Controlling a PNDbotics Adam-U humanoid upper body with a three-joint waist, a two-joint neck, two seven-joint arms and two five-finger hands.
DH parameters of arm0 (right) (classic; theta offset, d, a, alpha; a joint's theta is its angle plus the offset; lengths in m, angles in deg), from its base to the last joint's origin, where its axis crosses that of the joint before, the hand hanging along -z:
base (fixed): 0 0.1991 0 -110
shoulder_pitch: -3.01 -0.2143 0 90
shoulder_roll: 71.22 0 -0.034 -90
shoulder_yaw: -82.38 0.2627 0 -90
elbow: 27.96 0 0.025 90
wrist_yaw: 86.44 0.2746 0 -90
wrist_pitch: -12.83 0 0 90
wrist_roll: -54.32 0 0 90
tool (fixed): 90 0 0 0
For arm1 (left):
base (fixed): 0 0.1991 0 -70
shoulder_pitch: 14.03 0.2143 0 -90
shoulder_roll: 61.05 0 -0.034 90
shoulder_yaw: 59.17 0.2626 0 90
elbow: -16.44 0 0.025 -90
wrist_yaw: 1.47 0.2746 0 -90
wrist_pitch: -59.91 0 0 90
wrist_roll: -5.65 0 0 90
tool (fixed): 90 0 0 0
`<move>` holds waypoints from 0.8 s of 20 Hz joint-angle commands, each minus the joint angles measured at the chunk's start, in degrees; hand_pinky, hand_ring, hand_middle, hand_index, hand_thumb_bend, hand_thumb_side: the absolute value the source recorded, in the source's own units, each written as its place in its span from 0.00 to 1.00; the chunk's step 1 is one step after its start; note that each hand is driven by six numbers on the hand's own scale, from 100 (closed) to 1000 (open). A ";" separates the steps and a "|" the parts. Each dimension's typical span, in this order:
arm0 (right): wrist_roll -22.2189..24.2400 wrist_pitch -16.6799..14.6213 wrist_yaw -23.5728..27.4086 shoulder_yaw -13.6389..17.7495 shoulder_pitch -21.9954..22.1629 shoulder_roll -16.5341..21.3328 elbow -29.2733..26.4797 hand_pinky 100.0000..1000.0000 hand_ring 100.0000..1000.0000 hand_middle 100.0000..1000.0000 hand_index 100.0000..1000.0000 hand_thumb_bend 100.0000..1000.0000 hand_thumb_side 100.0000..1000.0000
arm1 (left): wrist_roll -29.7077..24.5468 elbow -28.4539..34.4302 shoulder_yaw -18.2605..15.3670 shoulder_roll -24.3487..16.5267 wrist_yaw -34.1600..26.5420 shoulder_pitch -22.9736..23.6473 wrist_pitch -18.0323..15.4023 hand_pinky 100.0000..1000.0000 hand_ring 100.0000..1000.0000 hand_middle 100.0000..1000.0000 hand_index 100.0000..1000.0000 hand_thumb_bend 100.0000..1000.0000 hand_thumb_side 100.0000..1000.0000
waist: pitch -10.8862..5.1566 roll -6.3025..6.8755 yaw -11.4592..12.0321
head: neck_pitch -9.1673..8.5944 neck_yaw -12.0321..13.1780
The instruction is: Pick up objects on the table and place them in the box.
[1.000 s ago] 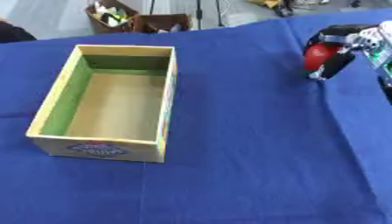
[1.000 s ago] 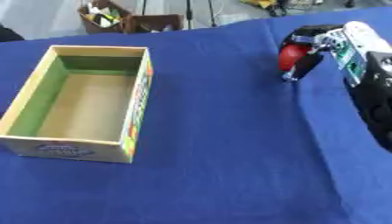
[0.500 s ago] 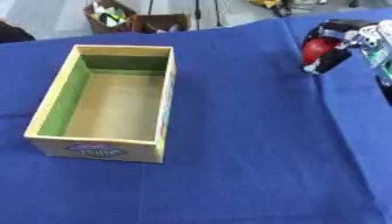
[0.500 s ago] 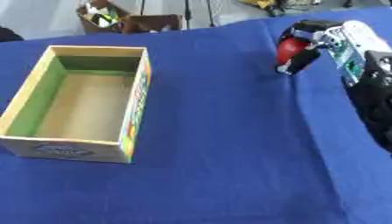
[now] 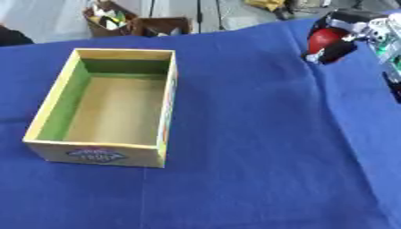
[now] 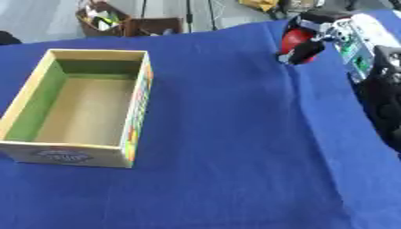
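Your right hand point(image 6: 317, 33) grips a red object point(image 6: 295, 40) at far right; the right eye view shows more forearm. The box point(image 5: 109, 105) sits left.

A round red object point(image 6: 296, 41) sits at the far right of the blue-covered worktop point(image 5: 250, 147), clasped in the curled fingers of the right hand point(image 6: 317, 33); the open cardboard box point(image 5: 109, 105), green inside on its walls, tan on its floor, stands upright well to the left, holding nothing.

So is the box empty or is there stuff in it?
Empty. The box shows only its bare tan floor and green inner wall; the red ball sits in the right robot hand.
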 commanded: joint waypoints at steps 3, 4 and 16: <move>0.47 0.61 0.22 -0.79 -3.12 0.75 -3.16 0.25 0.49 0.56 0.33 0.00 0.41 | 0.17 0.88 0.17 -1.22 0.39 -0.13 0.38 0.11 0.26 0.30 0.65 0.00 0.71 | -2.35 -0.88 -0.24 | 0.76 0.39; 0.73 0.69 0.11 -1.12 -3.51 0.56 -3.66 0.25 0.49 0.56 0.32 0.00 0.42 | 0.21 0.93 0.16 -1.25 0.44 -0.12 0.45 0.11 0.26 0.30 0.65 0.00 0.71 | -2.56 -1.10 -0.29 | 0.96 0.46; 7.12 5.33 3.37 -6.69 -9.04 -6.87 -13.03 0.25 0.47 0.55 0.30 0.00 0.40 | 0.18 1.78 0.80 -1.32 0.70 -1.25 1.40 0.12 0.27 0.31 0.65 0.00 0.71 | -4.68 -3.81 0.84 | 2.86 0.76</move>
